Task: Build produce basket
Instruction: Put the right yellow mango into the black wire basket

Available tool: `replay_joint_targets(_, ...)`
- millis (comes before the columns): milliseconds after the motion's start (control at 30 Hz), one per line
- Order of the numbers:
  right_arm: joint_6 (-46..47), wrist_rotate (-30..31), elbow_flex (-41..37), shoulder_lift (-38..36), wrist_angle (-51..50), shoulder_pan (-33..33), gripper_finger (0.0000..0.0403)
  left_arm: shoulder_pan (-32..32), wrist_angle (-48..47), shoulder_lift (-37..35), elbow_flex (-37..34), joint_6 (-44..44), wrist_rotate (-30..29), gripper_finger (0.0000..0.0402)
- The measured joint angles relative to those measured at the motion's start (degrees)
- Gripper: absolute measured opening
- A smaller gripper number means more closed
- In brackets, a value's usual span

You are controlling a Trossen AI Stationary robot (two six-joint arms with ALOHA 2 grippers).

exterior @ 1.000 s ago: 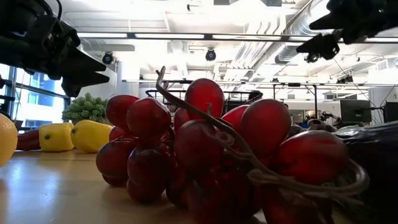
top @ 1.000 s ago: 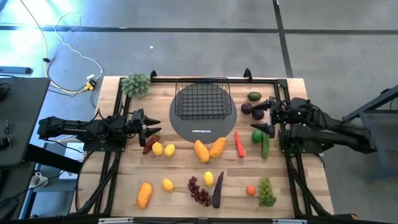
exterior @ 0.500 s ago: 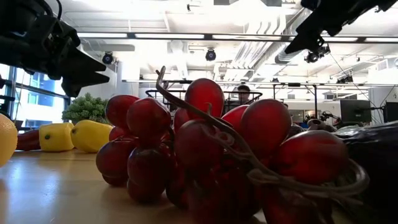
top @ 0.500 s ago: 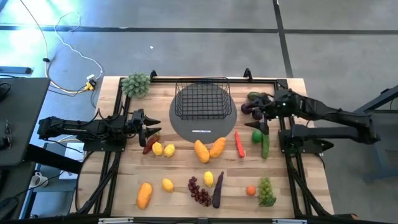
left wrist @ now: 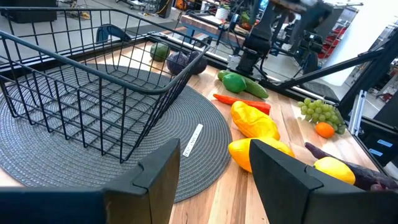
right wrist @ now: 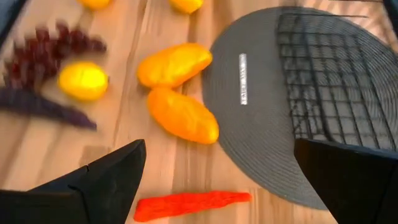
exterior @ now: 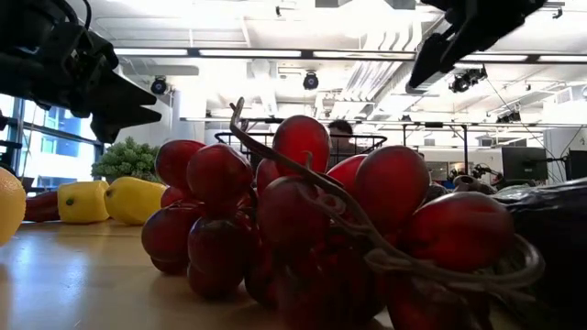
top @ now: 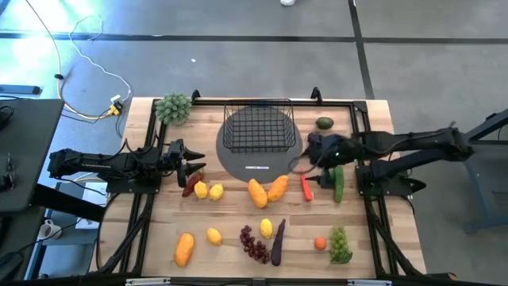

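My right gripper point(top: 305, 170) spread wide above red pepper point(top: 305, 187) (basket point(top: 259, 127) empty); should straddle lengthwise, descend square. Left gripper point(top: 190, 161) part-open, waiting.

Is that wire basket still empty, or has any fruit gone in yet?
Empty. From above, the basket shows only bare mesh over the grey mat; the left wrist view shows nothing inside either.
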Motion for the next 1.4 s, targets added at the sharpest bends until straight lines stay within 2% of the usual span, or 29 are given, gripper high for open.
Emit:
replay_joint_targets(100, -3.2, 0.8, 0.4, 3.9, 1.7, 2.3, 0.0391, 0.0, 0.0, 0.0, 0.0, 0.0, 0.0, 0.0184)
replay_joint_targets(400, -3.8, 2.9, 2.9, 16.5, 9.8, 6.3, 0.0391, 0.0, 0.0, 0.0, 0.0, 0.0, 0.0, 0.0184)
replay_joint_targets(600, -9.6, 3.2, 5.3, 23.5, 10.2, 7.6, 0.0391, 0.0, 0.6, 0.0, 0.0, -7.9, 2.3, 0.0184)
replay_joint_targets(800, -11.2, 3.2, 5.6, 29.9, 13.3, 7.9, 0.0391, 0.0, 0.6, 0.0, 0.0, -8.5, 2.2, 0.0184)
replay_joint_targets(967, -11.3, 6.4, 5.6, 34.2, 15.5, 7.9, 0.0391, 0.0, 0.6, 0.0, 0.0, -9.7, 2.4, 0.0184)
replay_joint_targets(1167, -13.7, 7.3, 5.6, 37.9, 16.3, 7.9, 0.0386, 0.0, 0.6, 0.0, 0.0, -17.6, 2.5, 0.0184)
replay_joint_targets(1400, -13.7, 7.8, 5.6, 39.9, 16.5, 7.8, 0.0344, 0.0, 0.6, 0.0, 0.0, -18.1, 2.4, 0.0184)
